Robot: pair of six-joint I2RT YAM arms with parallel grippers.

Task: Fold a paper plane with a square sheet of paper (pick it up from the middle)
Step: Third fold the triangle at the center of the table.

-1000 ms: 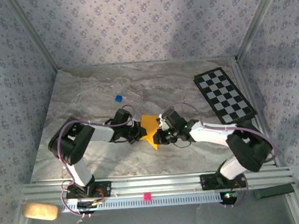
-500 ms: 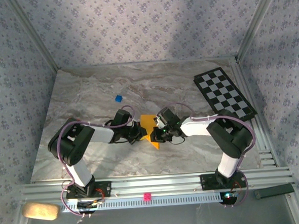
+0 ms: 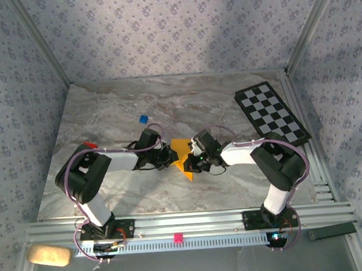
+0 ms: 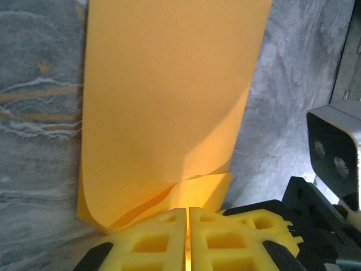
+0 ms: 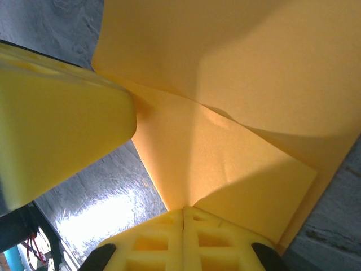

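We log the square sheet of paper (image 3: 181, 152) mid-table (image 3: 106, 115) as a creased angular shape, early folds in, no dart yet; left gripper (image 4: 188, 213) and right gripper (image 5: 184, 214) each pinched onto its edge; we judge most folds outstanding.

Top of paper (image 4: 169, 101) cut off (left wrist).

The desk (image 3: 100, 113) is blocked centrally where left gripper (image 3: 168, 156) and right gripper (image 3: 192, 163) meet at the paper (image 3: 180, 149); room is left around the blue cube (image 3: 144, 119).
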